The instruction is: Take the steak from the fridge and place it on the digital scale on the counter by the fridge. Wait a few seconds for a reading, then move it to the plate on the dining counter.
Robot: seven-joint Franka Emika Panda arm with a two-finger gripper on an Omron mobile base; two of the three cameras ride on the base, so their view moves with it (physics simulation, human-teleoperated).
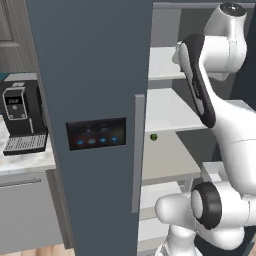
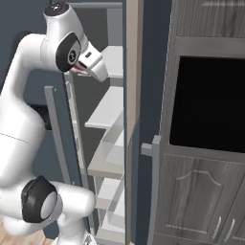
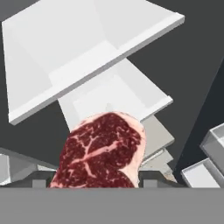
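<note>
In the left base view a black coffee machine (image 1: 21, 117) stands on the bench (image 1: 27, 161) at far left, beside the fridge (image 1: 92, 100) door with its blue-lit panel. The hand view adds the steak (image 3: 101, 151), clamped between the fingers (image 3: 38, 183), its long axis running up the picture, rounded end toward the white fridge shelves (image 3: 78, 48).

A marbled red steak (image 3: 101, 151) sits clamped in the end effector (image 3: 94, 183), above white fridge shelves (image 3: 83, 52) receding below.
</note>
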